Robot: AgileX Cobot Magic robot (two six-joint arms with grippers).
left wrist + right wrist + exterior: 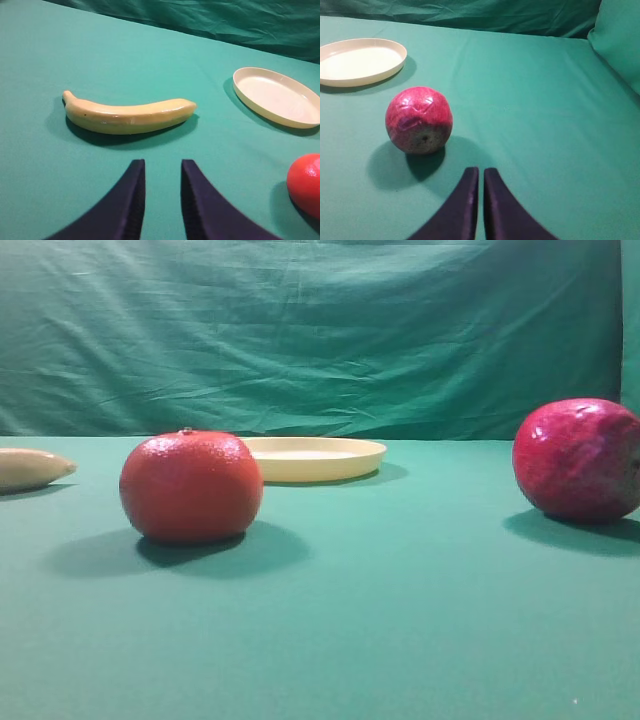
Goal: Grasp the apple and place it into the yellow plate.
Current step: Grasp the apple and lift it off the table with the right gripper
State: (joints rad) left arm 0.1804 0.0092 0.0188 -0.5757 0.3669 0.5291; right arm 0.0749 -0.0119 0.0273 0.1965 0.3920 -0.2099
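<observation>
The apple (578,458) is magenta-red and glossy and rests on the green cloth at the right. In the right wrist view the apple (419,120) lies ahead and to the left of my right gripper (481,171), which is shut and empty, apart from it. The yellow plate (315,458) lies empty at the back centre; it also shows in the right wrist view (360,61) and the left wrist view (275,96). My left gripper (162,167) is slightly open and empty, just short of a banana. Neither gripper shows in the exterior view.
A red tomato (190,485) stands left of centre, in front of the plate, and shows at the right edge of the left wrist view (306,184). A pale banana (130,116) lies at the far left (30,468). A green backdrop (320,330) hangs behind.
</observation>
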